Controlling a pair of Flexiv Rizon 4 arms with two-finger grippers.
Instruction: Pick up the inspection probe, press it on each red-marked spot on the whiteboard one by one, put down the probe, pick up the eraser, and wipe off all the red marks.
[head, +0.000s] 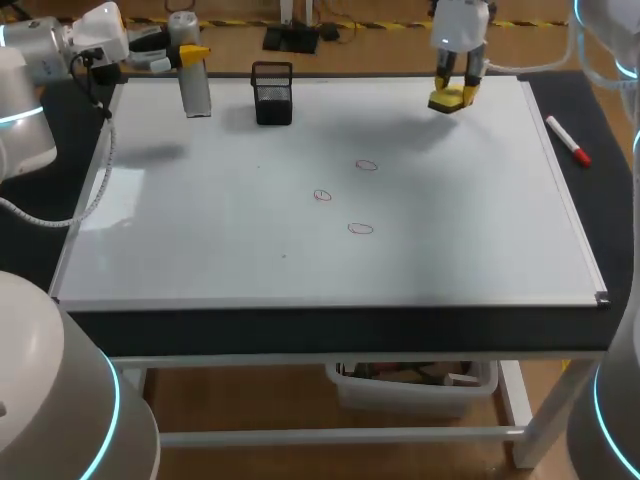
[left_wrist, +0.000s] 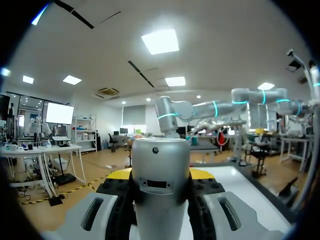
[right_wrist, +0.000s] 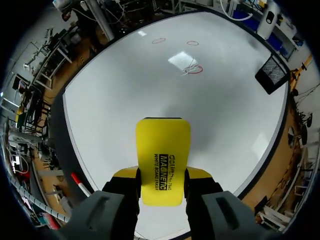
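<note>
My right gripper (right_wrist: 162, 176) is clamped on the eraser (right_wrist: 162, 150), a finger on each long side. It hangs over the far right part of the whiteboard (head: 200, 240), and the shadow beneath it suggests it is off the surface. My left gripper (left_wrist: 160, 178) is closed round the probe (left_wrist: 161, 155), held upright over the far left of the board, just beside the cup (head: 272, 93). The three red marks (head: 322, 195) lie close together mid-board, none wiped. I cannot tell whether they have been pressed. I judge wiping is the step in hand, though the probe is not yet set down. To wipe well, I would lower the eraser level so its whole face lands at once. Then I would draw it toward me through the farthest oval first and overlap the strokes, since the outlines are thin. There is open board all around the marks, and the left arm is well apart from that lane. I must watch the right rail (head: 570, 215), with the marker (head: 568, 141) on the mat (head: 600, 150) just beyond it, and the cup at the far edge.
</note>
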